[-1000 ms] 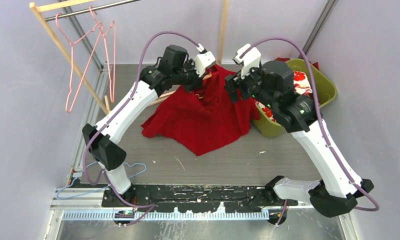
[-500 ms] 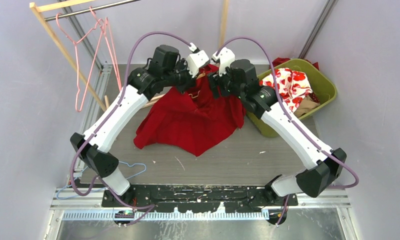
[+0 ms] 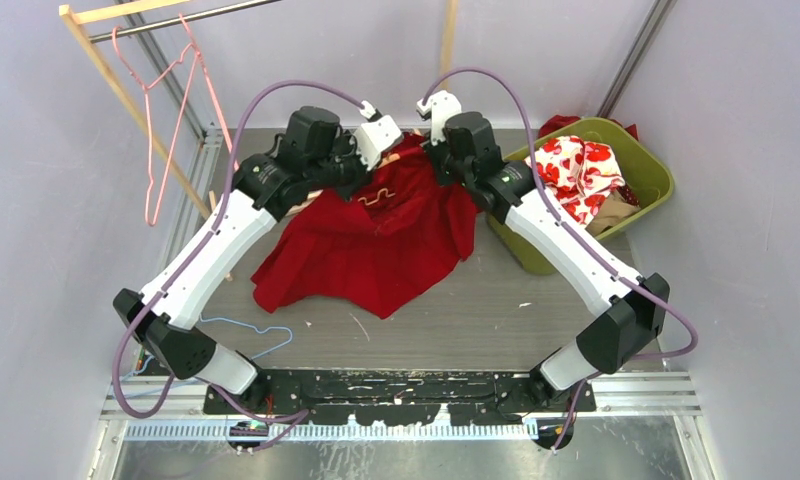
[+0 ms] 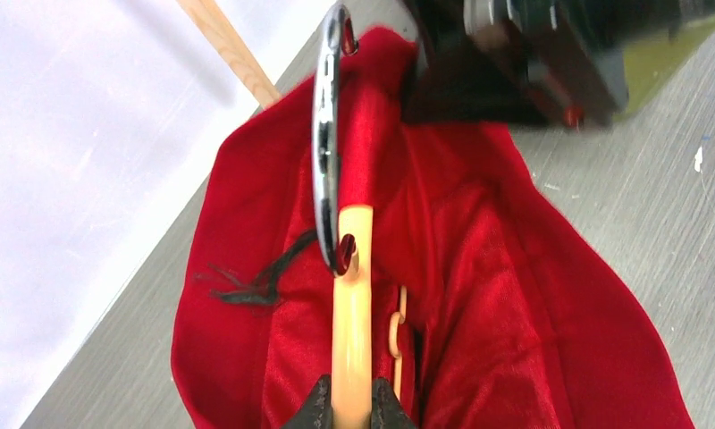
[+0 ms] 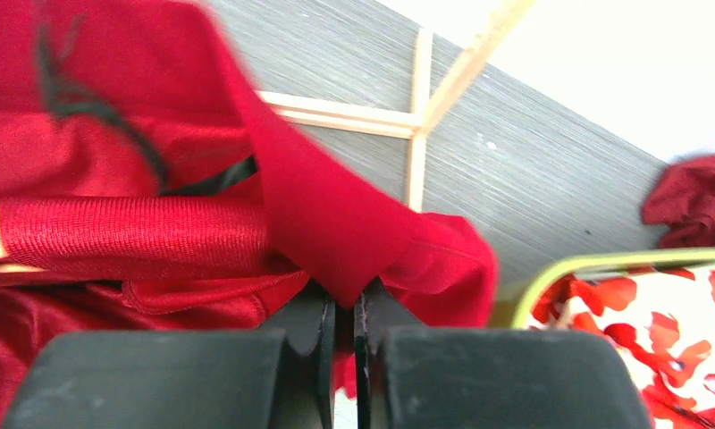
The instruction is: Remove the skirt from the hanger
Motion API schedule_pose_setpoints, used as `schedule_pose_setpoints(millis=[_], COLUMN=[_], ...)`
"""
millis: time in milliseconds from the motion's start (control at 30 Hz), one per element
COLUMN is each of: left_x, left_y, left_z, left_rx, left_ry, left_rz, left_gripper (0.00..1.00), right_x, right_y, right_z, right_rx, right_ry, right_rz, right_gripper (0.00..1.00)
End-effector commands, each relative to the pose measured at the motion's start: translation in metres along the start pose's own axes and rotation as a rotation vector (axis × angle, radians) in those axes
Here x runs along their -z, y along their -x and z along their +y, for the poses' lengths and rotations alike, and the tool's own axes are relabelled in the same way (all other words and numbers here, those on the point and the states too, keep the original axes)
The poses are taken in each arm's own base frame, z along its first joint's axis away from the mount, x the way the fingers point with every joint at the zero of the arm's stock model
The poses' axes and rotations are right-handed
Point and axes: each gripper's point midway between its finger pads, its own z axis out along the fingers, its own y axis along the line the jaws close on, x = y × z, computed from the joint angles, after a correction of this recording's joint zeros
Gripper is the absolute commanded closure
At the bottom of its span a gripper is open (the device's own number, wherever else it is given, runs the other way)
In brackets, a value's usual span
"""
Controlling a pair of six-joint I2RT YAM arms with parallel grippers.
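Clamps the wooden hanger [image 4: 352,295], just below its chrome hook [image 4: 322,152], in the left gripper [image 4: 351,411], with jaws narrow against the bar. Pinches a fold of the red skirt [image 3: 376,250] in the right gripper [image 5: 345,315], with jaws all but together on the cloth. Keeps the skirt's waistband wrapped over the hanger bar at the far middle of the table [image 3: 496,310], with the rest spread toward the near side, just beside the green bin [image 3: 661,175] on the right.
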Motion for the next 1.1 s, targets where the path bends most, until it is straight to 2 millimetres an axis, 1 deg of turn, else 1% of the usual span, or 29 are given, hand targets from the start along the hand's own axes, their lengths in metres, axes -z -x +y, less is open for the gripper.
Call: schedule_pose_setpoints(millis=[0, 33, 100, 133, 167, 233, 333, 400, 533, 600, 700, 767, 800, 867, 933, 1000, 1067], left_x=[0.028, 0.029, 0.029, 0.027, 0.025, 0.017, 0.006, 0.002, 0.001, -0.004, -0.014, -0.019, -0.018, -0.008, 0.009, 0.025, 0.039], left_y=[0.019, 0.015, 0.008, 0.005, 0.003, 0.003, 0.013, 0.028, 0.063, 0.076, 0.094, 0.110, 0.120, 0.145, 0.169, 0.185, 0.198], left_z=[0.009, 0.009, 0.009, 0.010, 0.011, 0.012, 0.017, 0.022, 0.034, 0.043, 0.059, 0.072, 0.080, 0.091, 0.100, 0.103, 0.104], left_rx=[-0.057, -0.059, -0.066, -0.067, -0.069, -0.069, -0.060, -0.054, -0.035, -0.023, 0.010, 0.046, 0.066, 0.106, 0.132, 0.149, 0.161], left_ry=[0.071, 0.074, 0.083, 0.088, 0.093, 0.092, 0.094, 0.098, 0.123, 0.149, 0.197, 0.236, 0.260, 0.291, 0.322, 0.343, 0.352], left_rz=[-0.101, -0.093, -0.080, -0.072, -0.067, -0.063, -0.082, -0.115, -0.206, -0.243, -0.312, -0.378, -0.424, -0.558, -0.709, -0.834, -0.916], left_gripper=[1.00, 1.00, 1.00, 1.00, 1.00, 1.00, 1.00, 1.00, 1.00, 1.00, 1.00, 1.00, 1.00, 1.00, 1.00, 1.00, 1.00], right_x=[0.039, 0.044, 0.055, 0.060, 0.064, 0.068, 0.072, 0.073, 0.073, 0.078, 0.091, 0.104, 0.108, 0.116, 0.119, 0.122, 0.126], right_y=[0.056, 0.059, 0.069, 0.075, 0.081, 0.094, 0.120, 0.133, 0.149, 0.157, 0.172, 0.184, 0.189, 0.196, 0.200, 0.203, 0.205], right_z=[-0.069, -0.084, -0.105, -0.111, -0.113, -0.107, -0.078, -0.060, -0.026, -0.013, 0.001, 0.006, 0.008, 0.008, 0.006, 0.004, 0.003], right_rx=[-0.030, -0.054, -0.092, -0.102, -0.102, -0.107, -0.157, -0.136, -0.089, -0.087, -0.088, -0.088, -0.088, -0.091, -0.096, -0.099, -0.102], right_ry=[-0.184, -0.207, -0.234, -0.240, -0.237, -0.192, -0.049, -0.002, 0.064, 0.098, 0.142, 0.160, 0.166, 0.168, 0.158, 0.152, 0.153], right_rz=[-0.159, -0.173, -0.204, -0.220, -0.234, -0.256, -0.312, -0.330, -0.351, -0.368, -0.409, -0.446, -0.461, -0.486, -0.497, -0.505, -0.516], right_gripper=[0.99, 0.99, 0.99, 0.99, 0.99, 0.99, 0.99, 0.99, 0.99, 0.99, 0.99, 0.99, 0.99, 0.99, 0.99, 0.99, 0.99])
